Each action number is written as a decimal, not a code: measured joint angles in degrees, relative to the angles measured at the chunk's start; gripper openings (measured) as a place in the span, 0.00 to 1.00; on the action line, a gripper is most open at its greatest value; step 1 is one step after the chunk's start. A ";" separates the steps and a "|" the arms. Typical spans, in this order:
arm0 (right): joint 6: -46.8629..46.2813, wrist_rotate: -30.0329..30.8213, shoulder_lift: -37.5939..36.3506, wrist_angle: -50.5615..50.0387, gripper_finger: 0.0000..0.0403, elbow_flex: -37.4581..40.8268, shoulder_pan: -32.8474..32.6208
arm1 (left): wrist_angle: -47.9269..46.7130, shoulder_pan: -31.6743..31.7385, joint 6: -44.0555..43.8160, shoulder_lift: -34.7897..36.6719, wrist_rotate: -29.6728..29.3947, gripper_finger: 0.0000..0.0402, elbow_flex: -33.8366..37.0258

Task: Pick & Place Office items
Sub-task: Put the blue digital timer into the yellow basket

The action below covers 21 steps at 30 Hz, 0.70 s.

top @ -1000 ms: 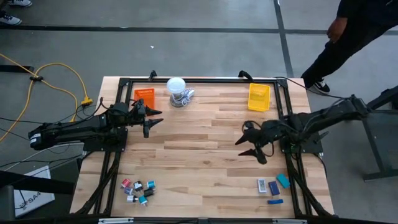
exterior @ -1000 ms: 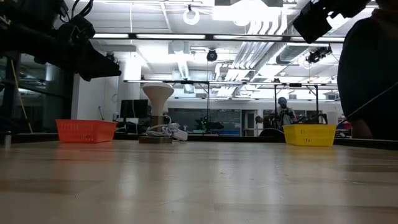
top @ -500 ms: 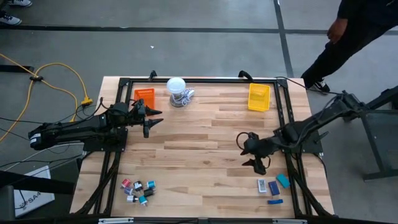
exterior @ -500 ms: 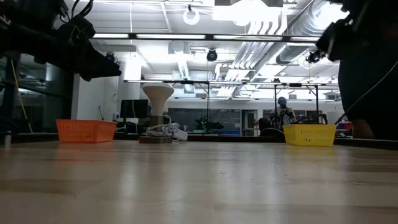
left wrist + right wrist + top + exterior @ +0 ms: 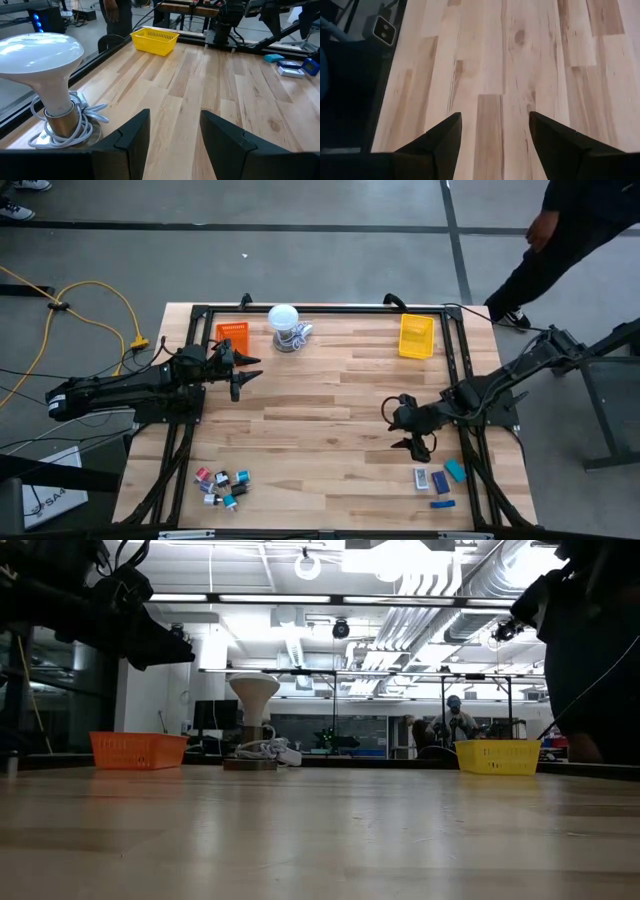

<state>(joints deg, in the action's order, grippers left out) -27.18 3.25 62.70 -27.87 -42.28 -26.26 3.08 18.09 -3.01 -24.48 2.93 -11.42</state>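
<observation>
The office items lie in two groups near the table's near edge. Small red, black, teal and white bits (image 5: 222,485) are on the left. Flat blocks (image 5: 438,478) are on the right: grey-white (image 5: 421,478), teal (image 5: 456,470) and blue (image 5: 442,503). My right gripper (image 5: 408,436) hovers open just beyond the blocks, toward the far edge, over bare wood (image 5: 495,100). My left gripper (image 5: 250,372) waits open near the orange tray (image 5: 231,333). In its wrist view the gripper (image 5: 175,125) faces the yellow tray (image 5: 154,40) and the blocks (image 5: 290,70).
The orange tray and the yellow tray (image 5: 416,335) stand at the far edge. Between them is a white round-topped object (image 5: 285,327) with a coiled cord. A black frame (image 5: 320,308) rims the table. A person (image 5: 560,230) stands beyond the far right corner. Bare wood fills the middle.
My right gripper has moved toward the table's near edge, closer to the flat blocks, and has tipped more downward. Most of the move came early in the second. The left arm and all the items have stayed where they were.
</observation>
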 joint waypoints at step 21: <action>-13.52 15.21 -0.31 -13.40 0.55 -4.11 -18.26 | -0.01 0.00 0.00 0.01 -0.01 0.42 0.00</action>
<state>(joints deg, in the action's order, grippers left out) -40.70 18.46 62.39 -41.27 -46.39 -44.52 3.07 18.09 -3.01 -24.47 2.92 -11.42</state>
